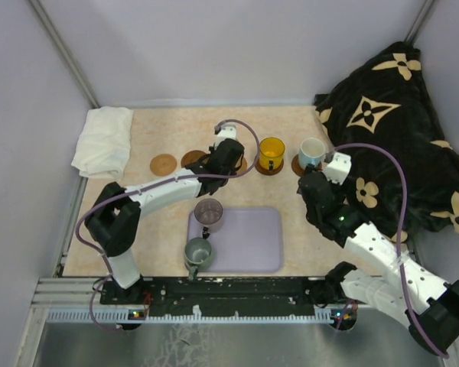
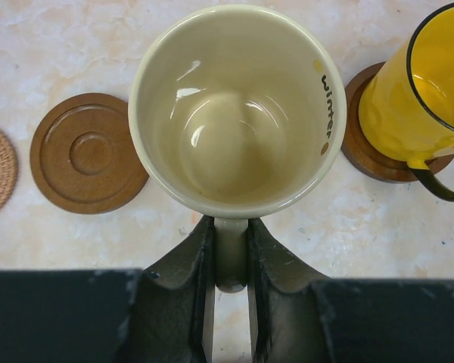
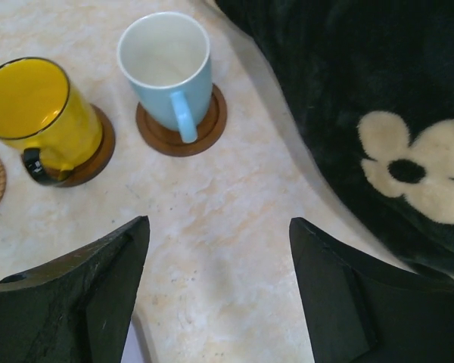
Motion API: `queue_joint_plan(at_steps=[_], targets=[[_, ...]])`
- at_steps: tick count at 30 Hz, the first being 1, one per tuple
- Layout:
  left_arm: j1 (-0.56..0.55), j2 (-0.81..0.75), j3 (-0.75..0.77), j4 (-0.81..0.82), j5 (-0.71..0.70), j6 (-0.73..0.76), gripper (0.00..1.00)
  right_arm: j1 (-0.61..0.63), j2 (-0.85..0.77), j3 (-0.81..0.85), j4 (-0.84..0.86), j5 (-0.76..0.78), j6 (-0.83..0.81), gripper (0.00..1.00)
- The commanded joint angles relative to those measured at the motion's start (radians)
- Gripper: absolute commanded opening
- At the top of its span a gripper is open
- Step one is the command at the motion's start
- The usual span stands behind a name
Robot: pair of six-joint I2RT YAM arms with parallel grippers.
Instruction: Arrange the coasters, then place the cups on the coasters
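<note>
My left gripper [image 2: 231, 257] [image 1: 228, 162] is shut on the handle of the cream cup [image 2: 234, 113], which is upright between an empty dark brown coaster [image 2: 87, 151] [image 1: 191, 158] and the yellow cup [image 2: 420, 91] [image 1: 271, 153]. The yellow cup stands on a brown coaster [image 2: 359, 144]. A tan woven coaster [image 1: 163, 164] lies furthest left. The light blue cup [image 3: 166, 68] [image 1: 312, 151] stands on another brown coaster [image 3: 204, 132]. My right gripper [image 3: 219, 249] [image 1: 306, 183] is open and empty over bare table near it. The purple-grey cup [image 1: 208, 214] and the grey-green cup [image 1: 198, 254] stand on the tray.
The lavender tray [image 1: 252, 245] lies at the front middle. A black blanket with cream flowers [image 1: 390, 115] [image 3: 363, 91] is heaped at the right, close to my right arm. A folded white cloth [image 1: 103, 141] lies at the back left.
</note>
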Motion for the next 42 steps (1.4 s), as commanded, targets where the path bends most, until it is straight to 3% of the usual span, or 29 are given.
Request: queue_joint_plan(at_steps=[1, 9, 19, 42], targets=[[0.013, 0.032, 0.081, 0.089, 0.036, 0.002, 0.00, -0.089, -0.009, 0.050, 0.071, -0.023, -0.054, 0.77], [0.019, 0.055, 0.083, 0.069, 0.044, -0.028, 0.00, -0.132, -0.014, 0.072, 0.106, -0.020, -0.081, 0.85], [0.018, 0.041, -0.053, 0.248, -0.021, -0.067, 0.00, -0.134, -0.016, 0.058, 0.104, -0.049, -0.086, 0.86], [0.009, 0.101, -0.076, 0.372, -0.056, -0.056, 0.00, -0.134, -0.015, 0.034, 0.108, -0.089, -0.076, 0.87]])
